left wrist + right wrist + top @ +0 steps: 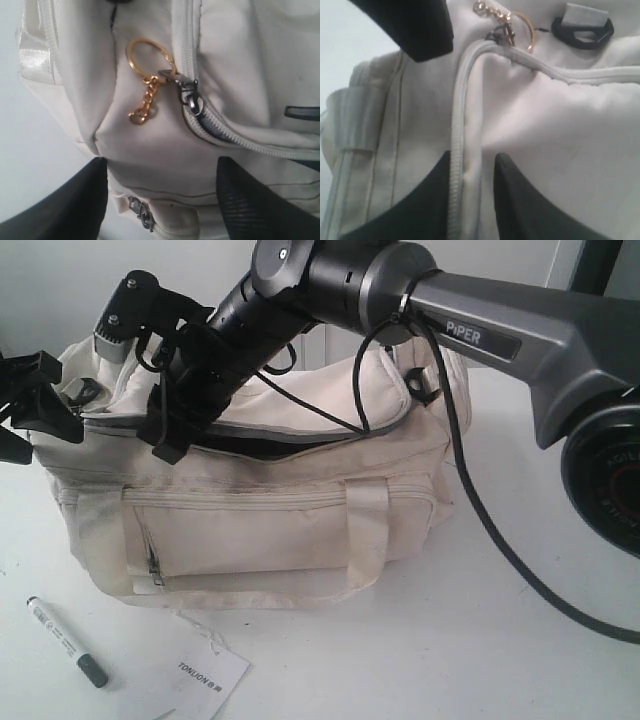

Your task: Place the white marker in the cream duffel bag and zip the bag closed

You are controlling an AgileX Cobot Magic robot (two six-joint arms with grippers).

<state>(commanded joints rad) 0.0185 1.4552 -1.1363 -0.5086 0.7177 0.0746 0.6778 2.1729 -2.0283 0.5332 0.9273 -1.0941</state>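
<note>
Right gripper [472, 159] is over the left part of the cream duffel bag [250, 530]; I record its jaws a little apart, straddling the ridge of the top zip without pinching it, close to the slider and its gold key ring [522, 31]. Left gripper [162, 162] sits at the bag's left end, jaws wide apart over cream fabric, clamping nothing. I find the white marker [67, 642] lying on the tabletop [420, 660], near and left of the bag, beside a paper tag [205, 677]; the top flap gapes, showing dark lining.
</note>
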